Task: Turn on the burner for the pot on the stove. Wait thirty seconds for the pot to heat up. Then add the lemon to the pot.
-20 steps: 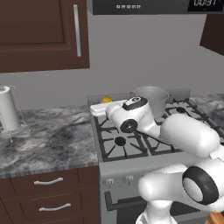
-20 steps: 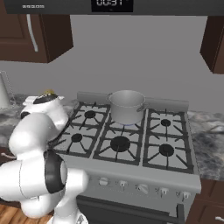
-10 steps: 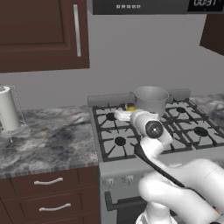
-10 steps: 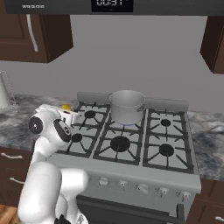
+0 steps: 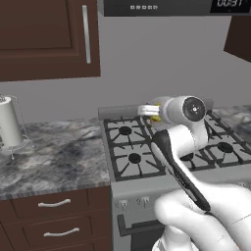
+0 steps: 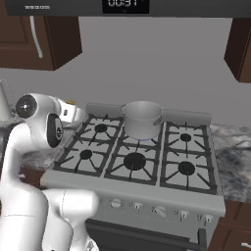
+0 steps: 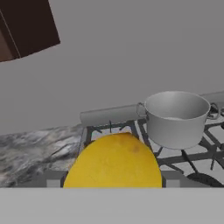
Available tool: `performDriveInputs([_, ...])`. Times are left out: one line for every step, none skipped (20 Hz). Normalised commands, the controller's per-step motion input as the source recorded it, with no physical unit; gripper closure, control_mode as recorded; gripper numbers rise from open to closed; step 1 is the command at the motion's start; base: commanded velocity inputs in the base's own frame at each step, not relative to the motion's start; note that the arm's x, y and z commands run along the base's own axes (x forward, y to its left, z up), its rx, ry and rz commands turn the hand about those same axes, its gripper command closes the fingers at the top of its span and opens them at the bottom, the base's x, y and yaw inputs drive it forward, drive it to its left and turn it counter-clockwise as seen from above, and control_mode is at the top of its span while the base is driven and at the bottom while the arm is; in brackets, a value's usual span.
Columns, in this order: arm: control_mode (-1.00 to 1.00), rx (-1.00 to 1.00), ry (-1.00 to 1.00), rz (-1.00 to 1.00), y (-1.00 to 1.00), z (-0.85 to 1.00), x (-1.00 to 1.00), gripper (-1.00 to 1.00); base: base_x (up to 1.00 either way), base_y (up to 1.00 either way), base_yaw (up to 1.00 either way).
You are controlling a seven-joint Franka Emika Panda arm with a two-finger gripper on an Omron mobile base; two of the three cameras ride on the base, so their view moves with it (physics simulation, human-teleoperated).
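Note:
The yellow lemon [image 7: 114,162] fills the lower middle of the hand view, and a sliver of the lemon [image 5: 156,118] shows beside the hand. My gripper [image 5: 151,111] is shut on it, held above the front left part of the stove [image 6: 147,188]; its fingertips are hidden. The silver pot [image 6: 142,120] stands on the back middle grate, to the right of my gripper [image 6: 72,109] and apart from it. A small blue flame shows at the burner [image 6: 142,141] under the pot. In the hand view the pot [image 7: 177,118] is ahead and to the right, and it looks empty.
A marble counter [image 5: 54,157] runs left of the stove with a white cylinder on a stand [image 5: 10,122]. Dark cabinets [image 5: 44,34] hang above. A row of knobs [image 6: 159,211] lines the stove front. A microwave with a lit display [image 6: 125,4] hangs over the stove.
The arm has swung right, carrying the lemon from the stove's left edge toward the pot. The hand has turned so the pot comes into its view.

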Motion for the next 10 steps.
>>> performDriveInputs([-1.0, 0.0, 0.34, -0.07, -0.69, 0.8, -0.06, 1.0, 0.0, 0.0, 0.0])
performDriveInputs([-1.0, 0.0, 0.41, -0.08, -0.67, 0.54, 0.0, 1.0, 0.0, 0.0, 0.0])
performDriveInputs([-1.0, 0.0, 0.15, -0.03, -0.43, 0.39, 0.31, 1.0, 0.0, 0.0, 0.0])
performDriveInputs([-1.0, 0.01, 0.33, 0.09, -0.27, 0.0, 0.64, 1.0, 0.0, 0.0, 0.0])
performDriveInputs([-1.0, 0.09, 0.31, 0.12, -0.41, 0.0, 0.58, 1.0, 0.0, 0.0, 0.0])
performDriveInputs([-1.0, 0.06, 0.38, 0.1, -0.24, 0.07, 0.63, 1.0, 0.0, 0.0, 0.0])
performDriveInputs([-1.0, 0.01, 0.49, 0.04, -0.06, 0.12, 0.78, 1.0, 0.0, 0.0, 0.0])
performDriveInputs([-1.0, 0.0, 0.52, 0.0, -0.03, 0.21, 0.66, 1.0, 0.0, 0.0, 0.0])
performDriveInputs([-1.0, 0.0, 0.57, 0.0, 0.0, 0.17, 0.7, 1.0, 0.0, 0.0, 0.0])
performDriveInputs([-1.0, 0.0, 0.55, 0.0, 0.0, 0.09, 0.64, 1.0, 0.0, 0.0, 0.0])
